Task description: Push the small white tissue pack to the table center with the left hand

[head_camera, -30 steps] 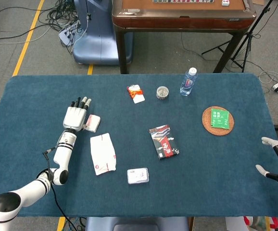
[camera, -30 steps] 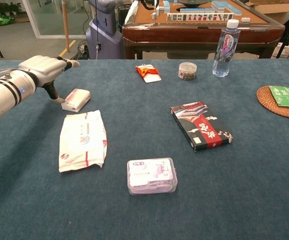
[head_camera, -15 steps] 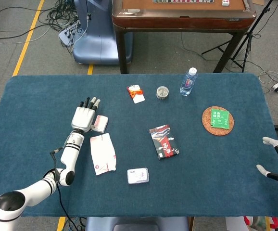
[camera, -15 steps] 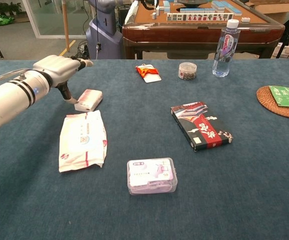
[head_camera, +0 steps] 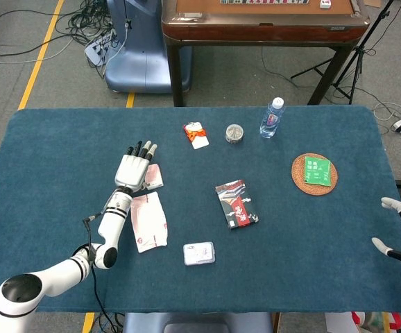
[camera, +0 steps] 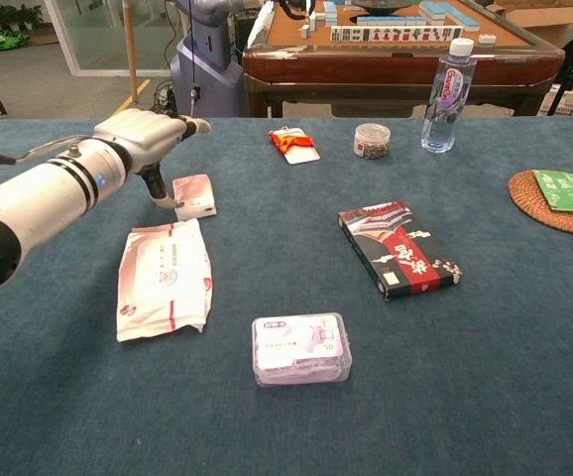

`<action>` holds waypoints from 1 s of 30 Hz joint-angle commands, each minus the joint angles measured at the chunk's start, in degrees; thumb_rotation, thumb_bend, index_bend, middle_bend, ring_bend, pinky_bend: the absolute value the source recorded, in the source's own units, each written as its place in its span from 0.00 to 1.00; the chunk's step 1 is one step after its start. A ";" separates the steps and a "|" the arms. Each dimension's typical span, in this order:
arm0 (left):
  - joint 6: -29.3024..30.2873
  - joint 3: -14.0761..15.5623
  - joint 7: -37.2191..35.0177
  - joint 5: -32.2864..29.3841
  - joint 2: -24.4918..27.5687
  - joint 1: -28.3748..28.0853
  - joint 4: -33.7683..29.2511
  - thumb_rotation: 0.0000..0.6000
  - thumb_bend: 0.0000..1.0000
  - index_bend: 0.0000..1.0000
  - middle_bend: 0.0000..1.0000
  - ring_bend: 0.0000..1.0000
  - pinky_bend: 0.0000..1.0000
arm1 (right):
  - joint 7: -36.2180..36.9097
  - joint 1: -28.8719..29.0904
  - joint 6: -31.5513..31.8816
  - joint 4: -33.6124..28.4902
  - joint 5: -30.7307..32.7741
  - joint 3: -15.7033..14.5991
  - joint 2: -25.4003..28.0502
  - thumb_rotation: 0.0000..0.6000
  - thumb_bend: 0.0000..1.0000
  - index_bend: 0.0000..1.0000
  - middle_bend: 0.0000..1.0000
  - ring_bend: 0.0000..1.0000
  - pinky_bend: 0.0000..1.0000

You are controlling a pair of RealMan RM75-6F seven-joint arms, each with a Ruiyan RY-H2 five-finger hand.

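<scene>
The small white tissue pack (head_camera: 155, 177) (camera: 195, 195), white with pink print, lies on the blue table left of the middle. My left hand (head_camera: 134, 169) (camera: 154, 136) is flat with its fingers stretched forward, and its thumb side touches the pack's left edge. The hand holds nothing. My right hand (head_camera: 400, 225) shows only at the far right edge of the head view, fingers spread, off the table and far from the pack.
A larger wet-wipe pack (head_camera: 148, 220) (camera: 165, 278) lies just in front of the tissue pack. A clear plastic box (camera: 301, 347), a black and red box (camera: 399, 248), a red snack packet (camera: 293, 144), a small jar (camera: 371, 140), a water bottle (camera: 445, 81) and a coaster with a green packet (camera: 562, 196) lie around.
My left hand has slid to the right across the table, pushing the tissue pack along toward the middle. The pack has also turned a little. The right hand has stayed still.
</scene>
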 commanded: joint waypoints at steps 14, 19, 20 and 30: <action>0.43 -1.06 1.04 -0.84 -1.53 -1.46 -1.51 1.00 0.04 0.04 0.00 0.00 0.15 | 0.48 -0.06 -0.02 -0.06 -0.13 -0.04 0.21 1.00 0.06 0.24 0.31 0.26 0.27; 1.59 -1.00 2.58 -1.18 -0.23 -0.95 -3.07 1.00 0.04 0.04 0.00 0.00 0.15 | 0.62 -0.09 0.07 -0.10 -0.38 -0.13 0.31 1.00 0.06 0.24 0.31 0.26 0.27; 1.71 -1.07 2.87 -1.39 0.08 -0.85 -3.21 1.00 0.04 0.04 0.00 0.00 0.15 | 0.66 -0.12 0.13 -0.12 -0.43 -0.15 0.32 1.00 0.06 0.24 0.31 0.26 0.27; 0.60 -1.22 6.64 -4.44 3.17 -0.33 -2.73 1.00 0.04 0.04 0.00 0.00 0.15 | 0.46 -0.14 0.20 -0.22 -0.62 -0.22 0.30 1.00 0.06 0.24 0.31 0.26 0.27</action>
